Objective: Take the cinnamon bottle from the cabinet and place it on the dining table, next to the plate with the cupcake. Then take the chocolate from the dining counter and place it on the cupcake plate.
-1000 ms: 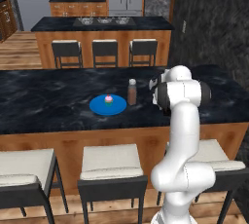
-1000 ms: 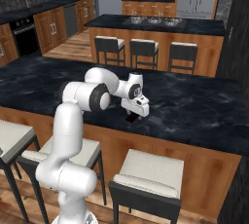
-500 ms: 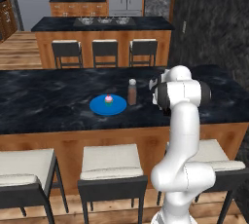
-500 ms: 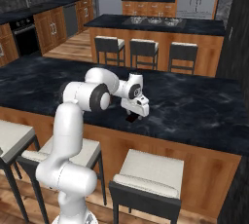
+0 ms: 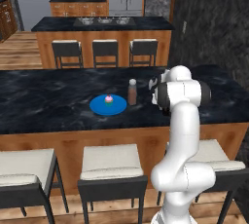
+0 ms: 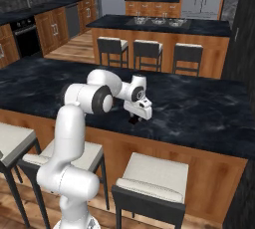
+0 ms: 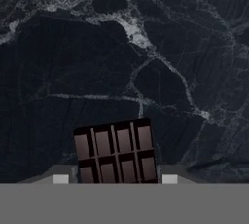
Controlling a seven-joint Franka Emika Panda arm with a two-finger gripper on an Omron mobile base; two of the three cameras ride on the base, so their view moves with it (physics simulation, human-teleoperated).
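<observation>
Left base view: cinnamon bottle (image 5: 132,92) stands upright just beside the blue plate (image 5: 99,107) bearing the cupcake (image 5: 109,101), so the first half looks done.

Right base view: gripper (image 6: 135,119) is low over the dark counter (image 6: 199,108), open marble all round.

Hand view: chocolate (image 7: 115,151) lies flat between the fingertips (image 7: 61,177), which flank its sides (contact unclear; cannot tell if clamped).

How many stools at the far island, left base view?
3, in a row along the island's near side: left stool, middle stool, right stool. None looks hidden.
</observation>
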